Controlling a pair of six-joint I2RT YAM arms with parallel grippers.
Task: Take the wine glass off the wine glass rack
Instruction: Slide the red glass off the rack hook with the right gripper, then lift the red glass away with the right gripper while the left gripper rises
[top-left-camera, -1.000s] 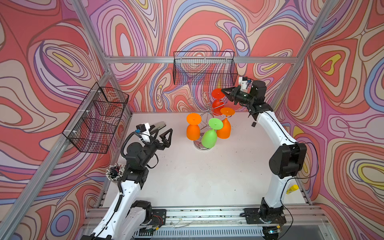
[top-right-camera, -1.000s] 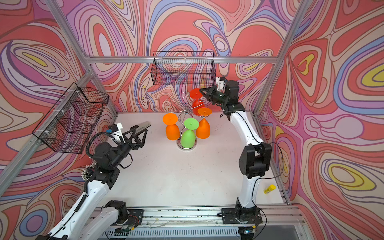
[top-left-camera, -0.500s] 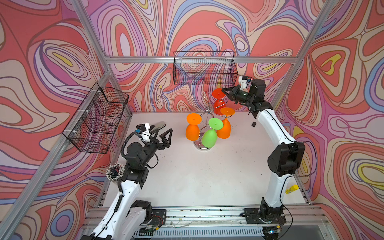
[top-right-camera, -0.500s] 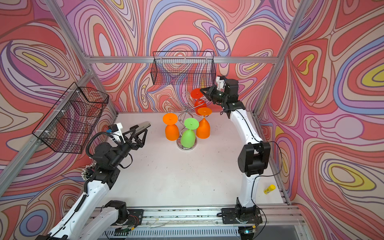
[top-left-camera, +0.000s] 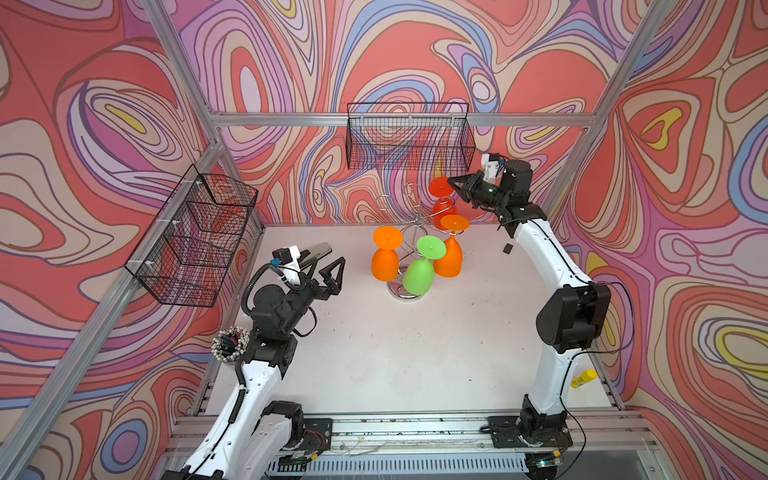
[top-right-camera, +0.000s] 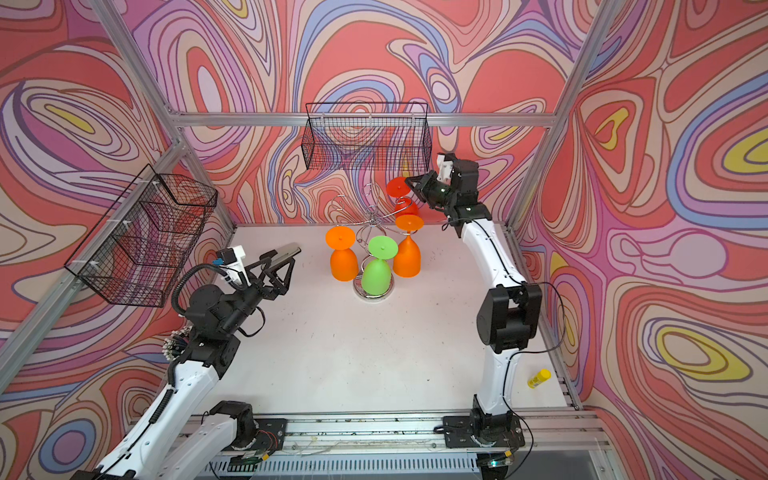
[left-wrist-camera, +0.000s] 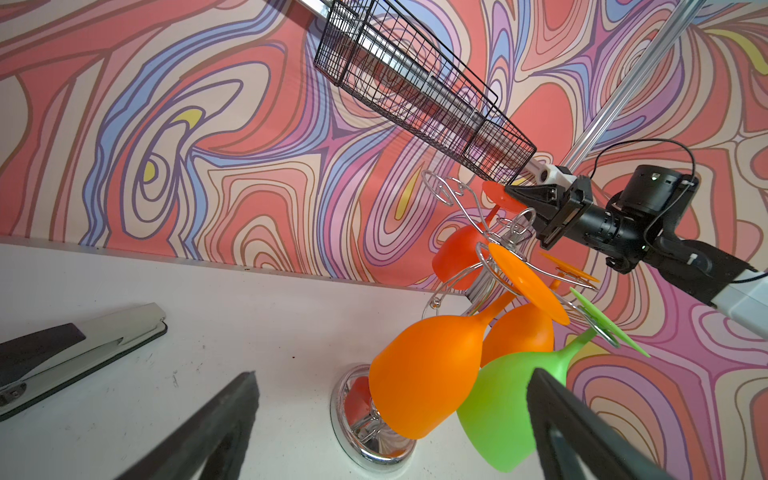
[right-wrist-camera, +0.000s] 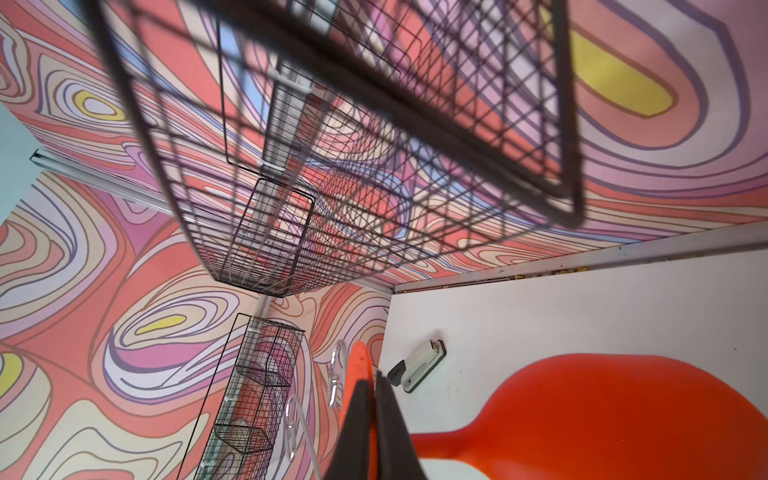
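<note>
Four coloured plastic wine glasses hang bowl-down around the shiny chrome wire rack on the white desk. The right pincer is clenched on the round foot of the red wine glass at the rack's far side. The left pincer stands released, well apart from the rack.

your wine glass rack is mirror-shiny chrome wire, red wine glass looks matt frosted plastic, baskets are black wire mesh, tabletop's matt white and a bit scuffed
</note>
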